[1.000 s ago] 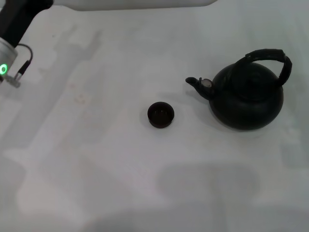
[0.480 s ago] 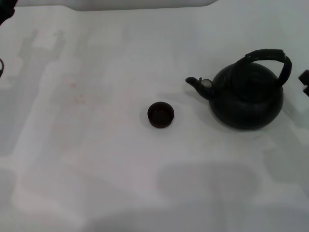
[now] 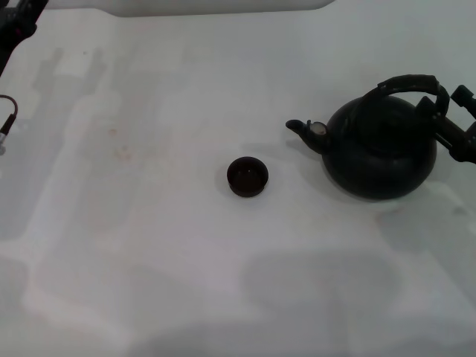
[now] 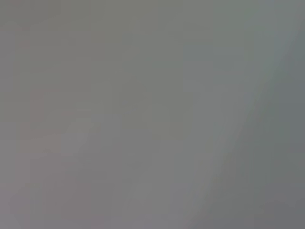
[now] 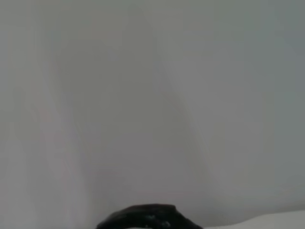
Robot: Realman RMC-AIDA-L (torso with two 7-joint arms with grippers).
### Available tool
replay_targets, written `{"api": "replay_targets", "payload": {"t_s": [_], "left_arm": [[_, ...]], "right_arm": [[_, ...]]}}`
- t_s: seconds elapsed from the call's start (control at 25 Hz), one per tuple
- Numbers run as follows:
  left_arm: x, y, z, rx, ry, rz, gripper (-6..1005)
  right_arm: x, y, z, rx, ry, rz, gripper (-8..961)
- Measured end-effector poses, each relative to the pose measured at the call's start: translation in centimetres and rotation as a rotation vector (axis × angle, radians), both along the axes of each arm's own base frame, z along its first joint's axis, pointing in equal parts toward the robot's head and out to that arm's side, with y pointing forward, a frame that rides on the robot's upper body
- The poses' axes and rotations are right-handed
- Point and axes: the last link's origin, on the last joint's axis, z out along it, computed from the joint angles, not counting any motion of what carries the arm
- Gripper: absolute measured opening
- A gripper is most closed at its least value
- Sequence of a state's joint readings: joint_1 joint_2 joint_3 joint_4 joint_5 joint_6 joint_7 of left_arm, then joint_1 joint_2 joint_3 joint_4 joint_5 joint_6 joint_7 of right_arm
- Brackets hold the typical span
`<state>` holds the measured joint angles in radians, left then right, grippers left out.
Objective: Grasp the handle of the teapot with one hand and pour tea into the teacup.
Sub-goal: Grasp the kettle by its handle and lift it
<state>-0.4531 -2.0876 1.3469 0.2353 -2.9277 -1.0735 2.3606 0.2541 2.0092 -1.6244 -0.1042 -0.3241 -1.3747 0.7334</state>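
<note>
Teapot (image 3: 381,152): squat matte black, on the white tabletop (image 3: 149,245) at 3 o'clock; spout points toward 9 o'clock. No legible markings.
Handle (image 3: 409,83): arched, spanning 9 to 3 o'clock.
Teacup (image 3: 247,176): centre, upright, well apart from the spout.
Right pincer (image 3: 455,123): just beside the handle; wide open.
Left arm (image 3: 15,33): 10 o'clock corner.

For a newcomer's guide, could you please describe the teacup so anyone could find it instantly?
On the white table, find the large black teapot at the robot's right. Its spout points toward the teacup, standing apart near the centre: far smaller, low, round and handleless.
</note>
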Motion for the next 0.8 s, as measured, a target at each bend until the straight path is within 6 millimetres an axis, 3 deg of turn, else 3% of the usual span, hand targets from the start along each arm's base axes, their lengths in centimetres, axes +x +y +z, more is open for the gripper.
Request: {"api": "replay_targets", "payload": {"t_s": [0.32, 0.8], "left_arm": [[-0.07, -0.06, -0.08, -0.003, 0.000, 0.003, 806], [-0.10, -0.10, -0.16, -0.008, -0.004, 0.004, 807]], "right_arm": [[0.30, 0.12, -0.21, -0.004, -0.012, -0.024, 866], [0.25, -0.16, -0.24, -0.004, -0.013, -0.015, 569]]}}
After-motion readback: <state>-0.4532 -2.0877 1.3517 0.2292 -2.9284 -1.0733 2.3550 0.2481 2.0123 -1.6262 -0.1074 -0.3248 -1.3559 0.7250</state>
